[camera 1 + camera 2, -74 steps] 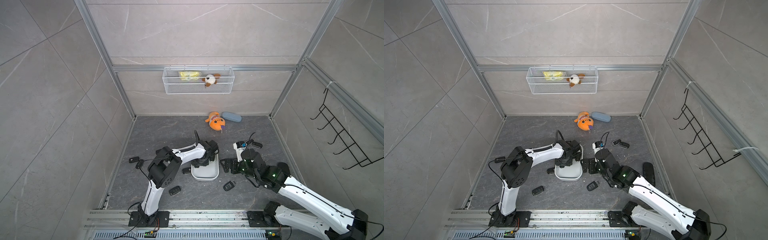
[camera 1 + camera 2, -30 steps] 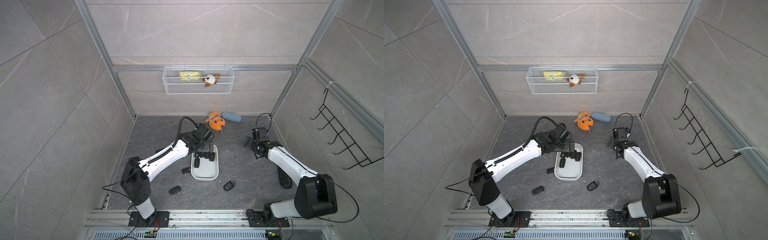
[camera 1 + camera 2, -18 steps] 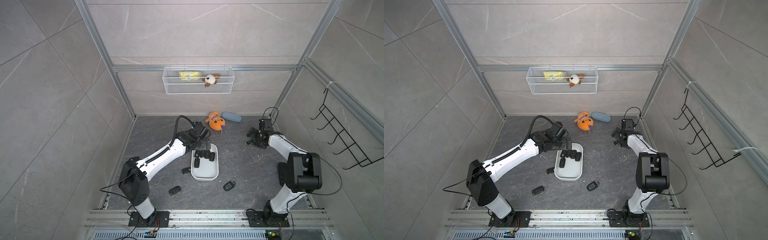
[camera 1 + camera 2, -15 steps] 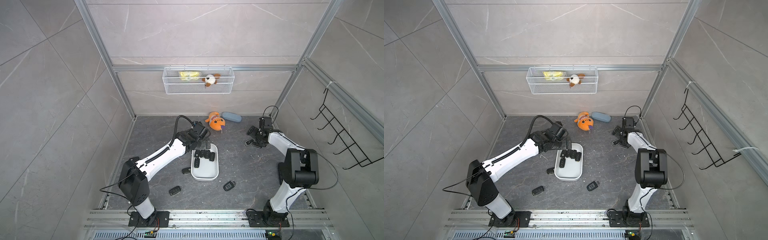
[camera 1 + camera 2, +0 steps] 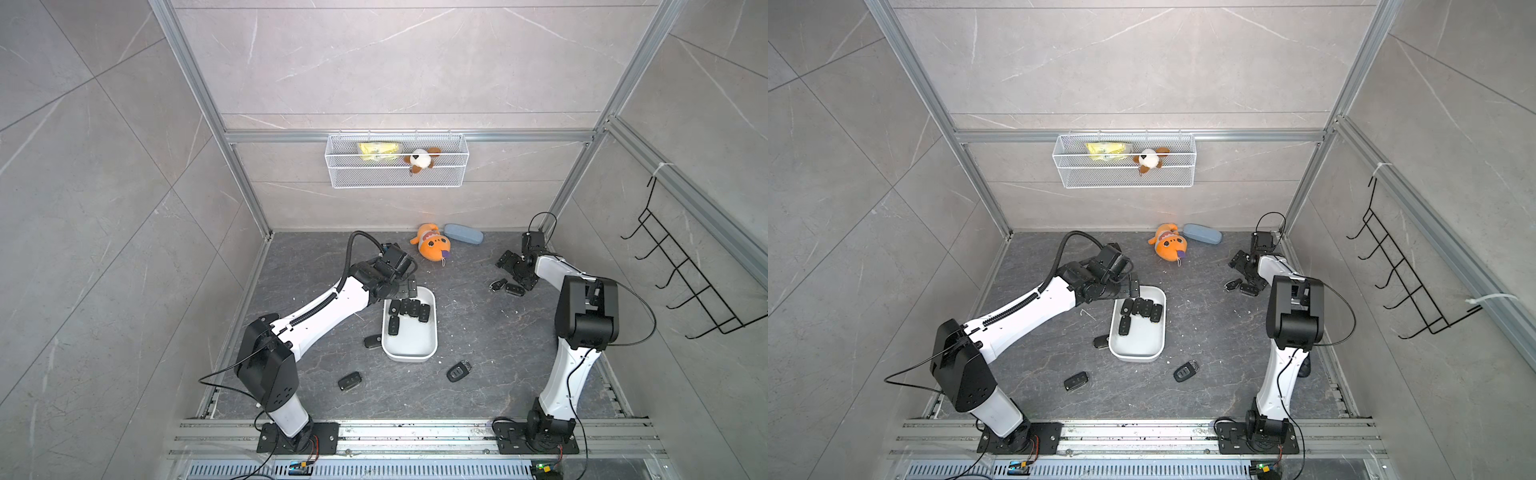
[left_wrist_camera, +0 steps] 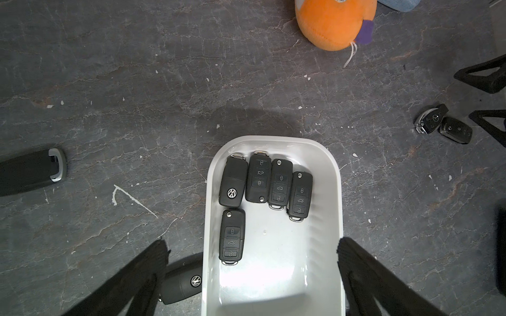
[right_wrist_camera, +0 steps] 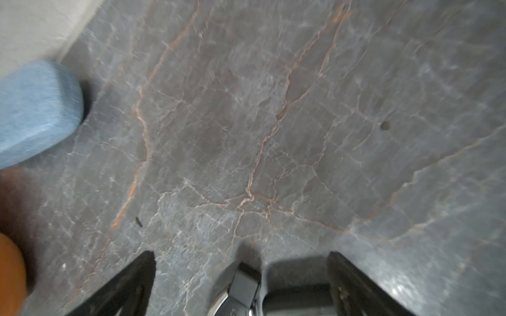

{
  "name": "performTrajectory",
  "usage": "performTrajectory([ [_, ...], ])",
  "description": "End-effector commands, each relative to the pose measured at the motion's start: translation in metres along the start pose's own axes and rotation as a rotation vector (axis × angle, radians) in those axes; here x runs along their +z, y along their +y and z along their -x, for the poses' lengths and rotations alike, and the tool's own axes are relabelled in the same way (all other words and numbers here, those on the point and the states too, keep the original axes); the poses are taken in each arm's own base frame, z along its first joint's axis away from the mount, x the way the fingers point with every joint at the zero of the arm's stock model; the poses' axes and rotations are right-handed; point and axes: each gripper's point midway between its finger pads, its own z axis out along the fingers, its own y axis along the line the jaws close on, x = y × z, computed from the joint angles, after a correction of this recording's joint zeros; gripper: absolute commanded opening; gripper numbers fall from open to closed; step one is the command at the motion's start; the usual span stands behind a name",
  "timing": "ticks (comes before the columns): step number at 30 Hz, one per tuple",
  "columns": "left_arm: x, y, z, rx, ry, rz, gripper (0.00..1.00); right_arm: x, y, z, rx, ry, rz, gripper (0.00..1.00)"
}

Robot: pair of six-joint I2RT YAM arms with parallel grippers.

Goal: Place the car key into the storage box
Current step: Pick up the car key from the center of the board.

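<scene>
Sitting in the middle of the worktop point(image 5: 469, 332), the white storage box point(image 5: 411, 345) holds five black key fobs point(image 6: 257, 177): four lie side by side at its far end, and the fifth lies alone just nearer, along one wall. Over that far end hangs the left tool point(image 5: 405, 291), released, with its fingers point(image 6: 153, 262) spread wide to either side of the box's walls and gripping nothing. A badged fob point(image 6: 182, 284) lies on the worktop touching the box's outer wall on the left arm's side. Beyond the box's near end lie a flip fob point(image 5: 349, 380) toward the left arm's base and a rounded fob point(image 5: 459, 371) toward the right arm's.

Well apart from the box, on the right arm's side, a silver-edged car key point(image 5: 497, 285) and a dark fob point(image 5: 514, 289) lie touching each other on the worktop. The right tool point(image 5: 516, 272) is low over them, released, jaws wide. In the blurred right wrist view the silver-edged car key sits between that tool's fingers point(image 7: 137, 279), seemingly untouched, though I cannot be sure.

Behind the box, by the back wall, lie an orange plush toy point(image 5: 432, 249) and a blue-grey case point(image 5: 463, 235).
</scene>
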Motion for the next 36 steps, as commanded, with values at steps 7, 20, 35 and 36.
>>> performTrajectory([
  [7,-0.014,0.002,0.007,-0.017,-0.024,-0.042,1.00,0.010,-0.008,-0.020,-0.018,0.079,0.014,0.99],
  [20,-0.004,-0.001,0.006,-0.022,0.009,-0.081,1.00,-0.010,-0.023,-0.051,-0.019,0.086,0.018,1.00],
  [35,-0.001,0.001,0.002,-0.040,0.018,-0.096,1.00,-0.026,-0.038,-0.068,-0.028,0.080,-0.014,0.75],
  [36,-0.002,0.001,0.002,-0.042,0.018,-0.096,1.00,-0.025,-0.039,-0.068,-0.028,0.082,-0.018,0.74],
])
